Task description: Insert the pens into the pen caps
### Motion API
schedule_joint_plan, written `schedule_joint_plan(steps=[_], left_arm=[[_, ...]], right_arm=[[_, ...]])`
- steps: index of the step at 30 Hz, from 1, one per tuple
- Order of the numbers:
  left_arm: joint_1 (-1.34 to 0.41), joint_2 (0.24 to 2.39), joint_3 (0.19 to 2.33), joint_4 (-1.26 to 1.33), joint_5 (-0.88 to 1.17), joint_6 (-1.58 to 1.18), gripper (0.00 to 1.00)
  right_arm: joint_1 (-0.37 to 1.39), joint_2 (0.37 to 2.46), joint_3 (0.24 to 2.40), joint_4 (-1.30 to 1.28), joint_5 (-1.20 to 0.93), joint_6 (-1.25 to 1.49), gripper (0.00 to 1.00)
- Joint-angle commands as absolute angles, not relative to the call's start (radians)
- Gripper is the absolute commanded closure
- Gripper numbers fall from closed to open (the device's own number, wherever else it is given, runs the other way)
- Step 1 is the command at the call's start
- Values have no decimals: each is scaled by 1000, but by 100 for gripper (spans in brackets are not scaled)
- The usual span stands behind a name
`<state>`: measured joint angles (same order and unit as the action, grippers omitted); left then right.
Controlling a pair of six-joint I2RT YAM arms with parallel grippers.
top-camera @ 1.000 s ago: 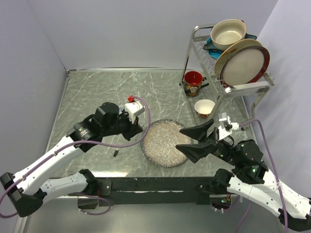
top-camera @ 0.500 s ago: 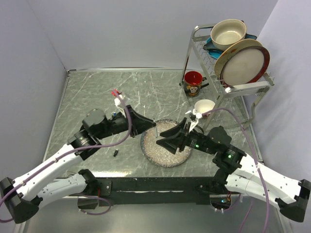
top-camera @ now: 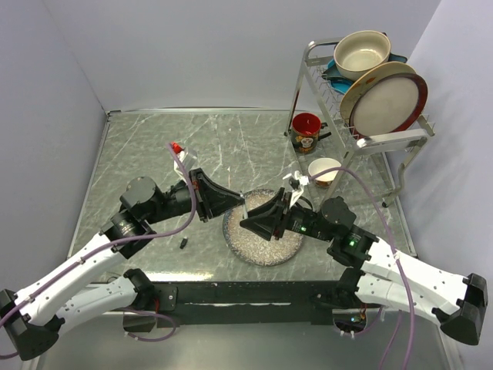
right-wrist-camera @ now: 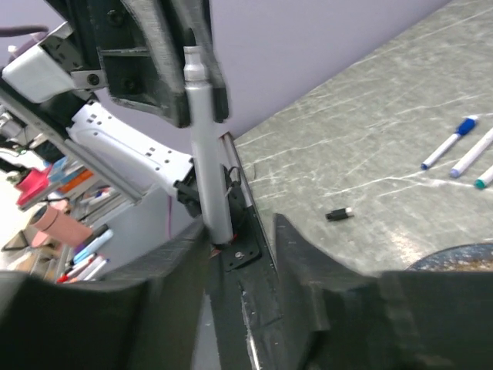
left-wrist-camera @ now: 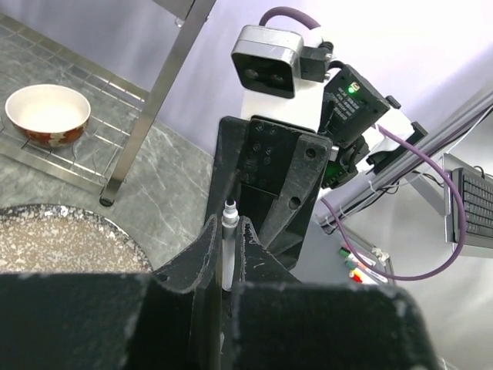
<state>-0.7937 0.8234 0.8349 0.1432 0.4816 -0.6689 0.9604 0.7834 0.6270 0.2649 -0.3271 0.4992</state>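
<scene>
Pen [left-wrist-camera: 228,235] is held clamped in the jaws of the left gripper [top-camera: 239,202], above the 10 o'clock rim of the speckled plate [top-camera: 269,250]. Within the last second the right gripper [top-camera: 250,221] has been swung in from 3 o'clock; its jaws are seen apart around the pen's end. A handover is judged likely; the black cap [top-camera: 182,243] is seen unused on the bench [top-camera: 146,146] at 8 o'clock.

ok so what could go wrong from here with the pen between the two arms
1. The left end effector clamps the pen while the right end effector has its jaws open around it. A mistimed release could drop it onto the speckled plate below.
2. The two sets of fingers sit very close, so they might collide.
</scene>
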Motion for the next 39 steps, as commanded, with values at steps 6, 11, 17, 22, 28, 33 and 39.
schedule_joint_plan(steps=[6,11,17,22,28,33,39], left_arm=[[-796,850,891,43,526,-638,99],[-796,851,908,20,529,-623,99],[-796,856,951,-67,436,-571,42],[-796,871,1014,-228,313,-447,33],[-796,854,1042,-452,-105,-376,23],[-796,912,980,-642,-432,-420,3],[-796,1173,1031,-856,-532,-454,12]], right_arm=[[985,799,660,324,-344,499,63],[994,793,654,311,-360,488,100],[1000,785,643,295,-351,497,100],[1002,723,611,269,-255,502,100],[1000,614,580,169,-114,492,100],[1000,512,566,120,-95,502,100],[1000,465,591,65,-63,445,100]])
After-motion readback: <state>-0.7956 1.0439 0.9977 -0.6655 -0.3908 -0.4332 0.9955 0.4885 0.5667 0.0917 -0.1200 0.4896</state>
